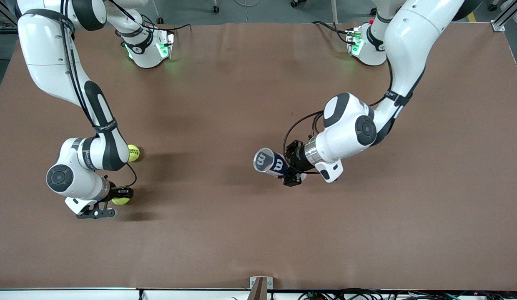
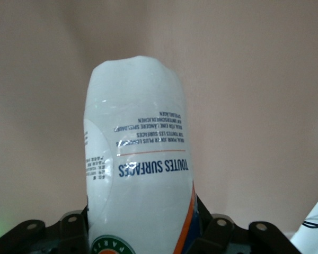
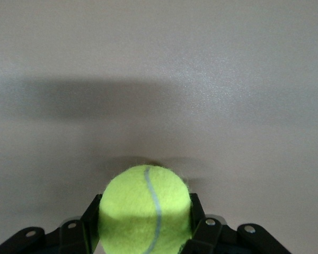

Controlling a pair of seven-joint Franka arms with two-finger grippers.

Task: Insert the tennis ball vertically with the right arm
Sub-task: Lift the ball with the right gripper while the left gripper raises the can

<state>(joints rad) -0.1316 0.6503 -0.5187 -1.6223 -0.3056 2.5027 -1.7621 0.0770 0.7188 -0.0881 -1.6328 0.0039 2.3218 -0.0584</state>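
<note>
Yellow-green felt fills the space between the right gripper's [image 1: 116, 202] black fingers [image 3: 199, 233]: they are clamped on a tennis ball [image 3: 146, 211], one finger pressed to each side of it, low at the brown table [image 1: 242, 233] toward the right arm's end. From the front camera only a slice of that ball shows under the wrist, with the finger frame jutting out just below it. A second tennis ball [image 1: 133, 153] lies on the table close by, farther from the front camera and half tucked against the right arm's forearm. Well apart from both, near the middle of the table, the left gripper [image 1: 292, 168] is closed around the middle of a ball can [image 1: 270, 162], a clear tube with a blue label, held tilted on its side with its open mouth turned toward the right arm's end. Bare brown tabletop lies between ball and can
</note>
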